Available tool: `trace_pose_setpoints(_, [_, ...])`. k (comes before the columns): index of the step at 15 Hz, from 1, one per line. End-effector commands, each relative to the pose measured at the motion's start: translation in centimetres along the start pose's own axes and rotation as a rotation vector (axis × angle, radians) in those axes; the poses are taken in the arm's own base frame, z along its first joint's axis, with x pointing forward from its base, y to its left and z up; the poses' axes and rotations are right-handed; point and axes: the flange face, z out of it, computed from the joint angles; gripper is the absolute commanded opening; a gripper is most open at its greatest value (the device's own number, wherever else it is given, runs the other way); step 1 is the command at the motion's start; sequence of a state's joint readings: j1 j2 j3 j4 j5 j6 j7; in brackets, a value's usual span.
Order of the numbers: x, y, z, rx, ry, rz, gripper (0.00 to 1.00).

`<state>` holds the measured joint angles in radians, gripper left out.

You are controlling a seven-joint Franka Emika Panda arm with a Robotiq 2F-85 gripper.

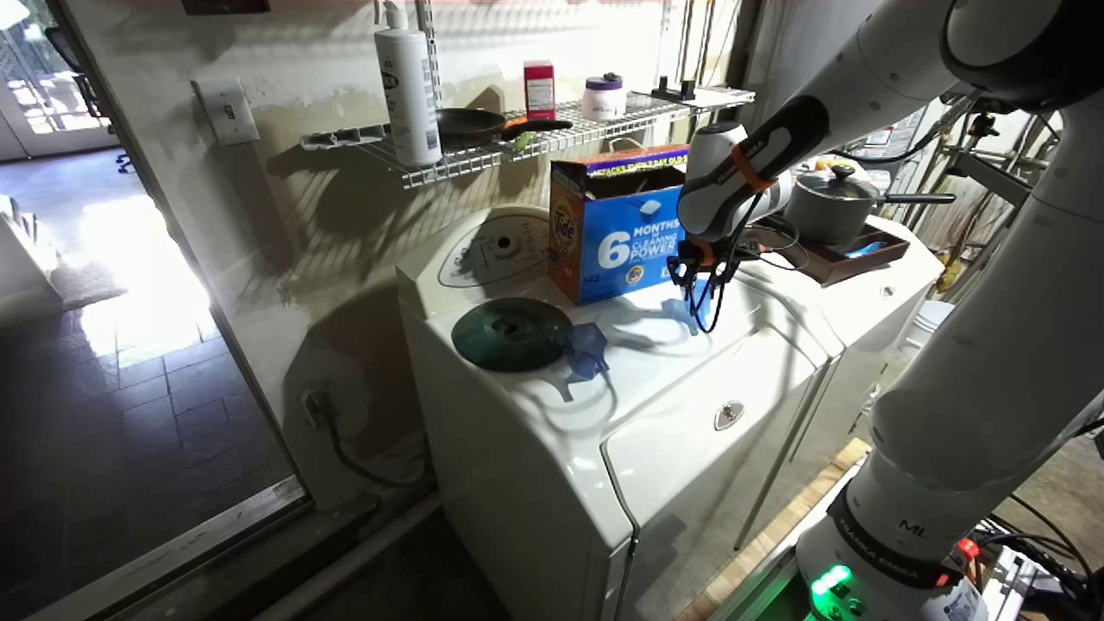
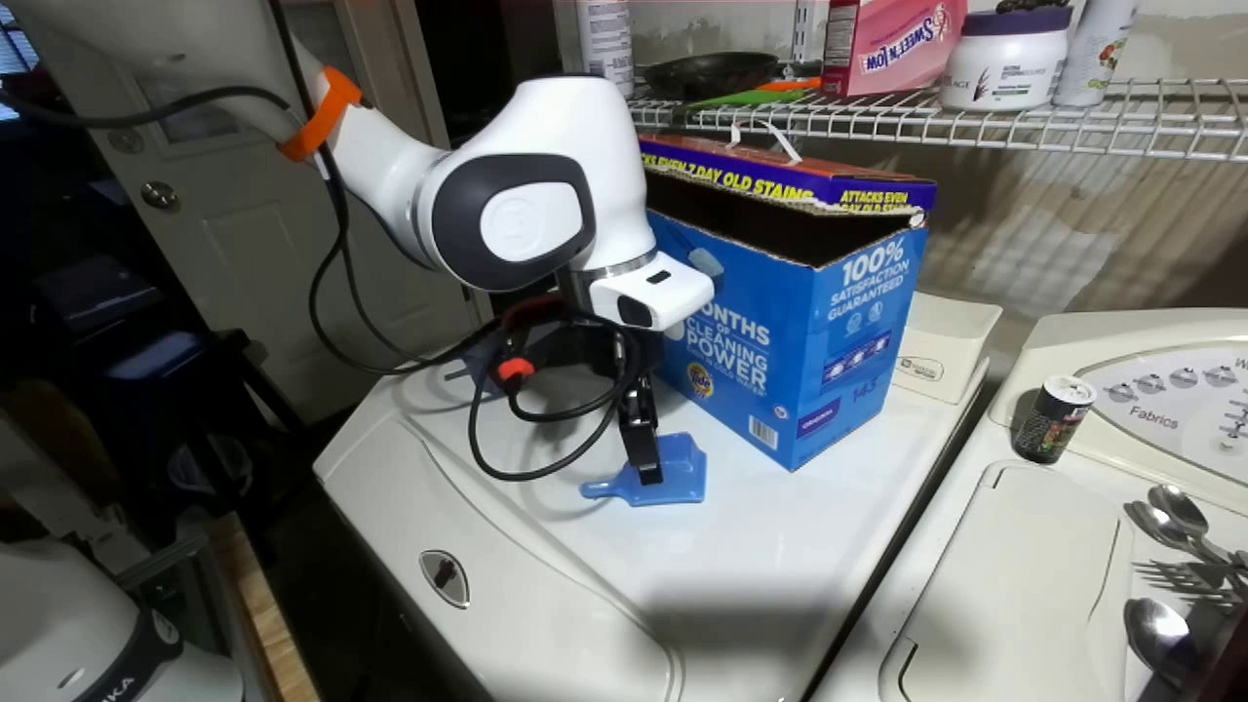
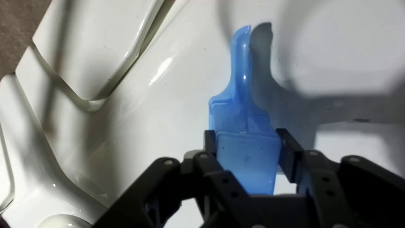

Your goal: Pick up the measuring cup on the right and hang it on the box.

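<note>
Cup (image 3: 248, 163) clamped by its sides between my fingers (image 3: 289, 155), just in front of box (image 2: 785, 317). I should lift straight, clear box top, handle (image 3: 241, 60) free for hooking.

We read "Tide" and "6 Months" on the box (image 1: 611, 235). A carton (image 2: 892, 54) says "Sweet'N Low", the arm (image 1: 975, 371) "Franka Emika".
</note>
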<state>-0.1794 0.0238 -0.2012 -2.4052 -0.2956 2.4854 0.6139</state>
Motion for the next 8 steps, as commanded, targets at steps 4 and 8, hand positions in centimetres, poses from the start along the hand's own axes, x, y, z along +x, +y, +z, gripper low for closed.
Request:
trace_pose_setpoints(4, [0.4,0.9,-0.9,-0.041,0.065,-0.061,0.25])
trace_pose_setpoints(8, [1.2,2.3,-1.5,-0.128,0.144,-0.240,0.25])
